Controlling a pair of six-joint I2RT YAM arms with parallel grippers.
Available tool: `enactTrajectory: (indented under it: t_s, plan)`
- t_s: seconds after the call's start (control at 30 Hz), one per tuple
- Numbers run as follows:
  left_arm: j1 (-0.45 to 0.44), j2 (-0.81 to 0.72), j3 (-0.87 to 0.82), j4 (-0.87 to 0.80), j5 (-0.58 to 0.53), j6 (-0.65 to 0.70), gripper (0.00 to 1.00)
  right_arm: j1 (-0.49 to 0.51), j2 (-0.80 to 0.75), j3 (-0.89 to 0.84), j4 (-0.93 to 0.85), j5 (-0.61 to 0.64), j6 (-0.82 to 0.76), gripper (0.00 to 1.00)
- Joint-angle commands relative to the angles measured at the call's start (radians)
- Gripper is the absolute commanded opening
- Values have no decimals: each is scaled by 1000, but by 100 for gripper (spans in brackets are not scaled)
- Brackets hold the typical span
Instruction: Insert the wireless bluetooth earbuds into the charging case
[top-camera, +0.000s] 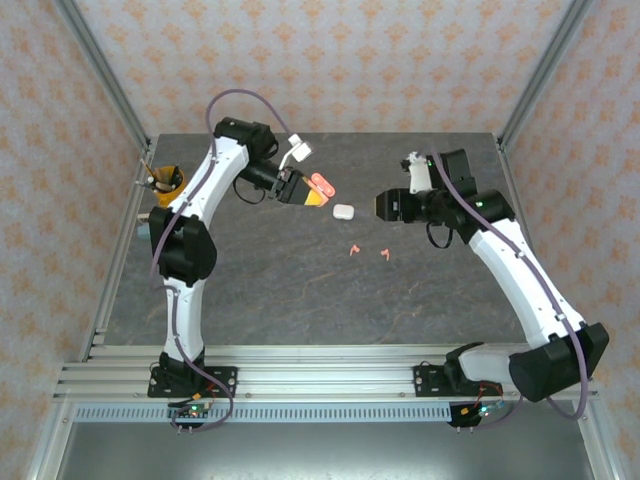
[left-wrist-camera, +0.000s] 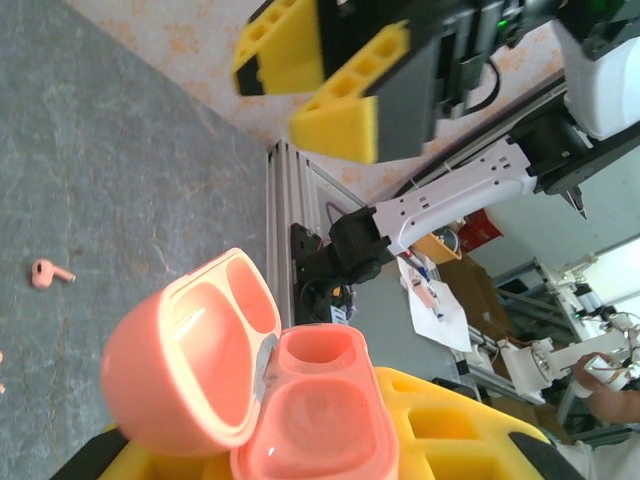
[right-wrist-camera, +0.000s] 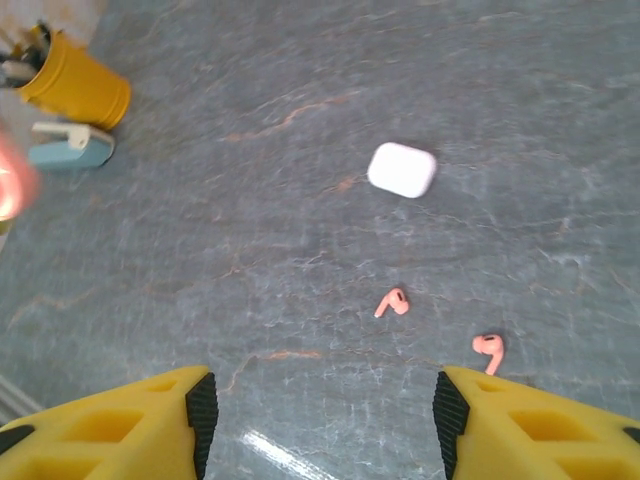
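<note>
Legible markings: none found in any view.
Coral-pink charging case (left-wrist-camera: 320, 420), lid open: the inner faces are plain, with no readable print.
White case (right-wrist-camera: 402, 169) on the worktop (right-wrist-camera: 250, 200): the top face is blank as far as can be resolved.
</note>
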Motion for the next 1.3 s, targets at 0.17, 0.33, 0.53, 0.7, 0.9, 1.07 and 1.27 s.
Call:
enactTrajectory:
  t_s: [0.17,0.33,0.53,0.7,0.9,1.07,1.27]
  plan:
    - [-6,-11,169,-169,151,-111,0,-4,-137,-120,90,167,368,61]
    - [-26,103,450,-167,119,-246,0,-4,-207,-149,66,238,460,62]
    - [-180,21,352,529,-591,-909,0,-4,-264,-189,70,271,535,62]
    - [-196,9,345,741,-665,-1057,0,-3,-274,-187,4,330,542,62]
    - [-267,-125,198,800,-919,-956,0,-3,-256,-231,-24,359,573,62]
    - [-269,-423,-309,1173,-1081,-975,0,-3,-218,-284,5,343,603,62]
    - [-273,-687,-808,1594,-1251,-958,0,14,-148,-298,42,334,632,62]
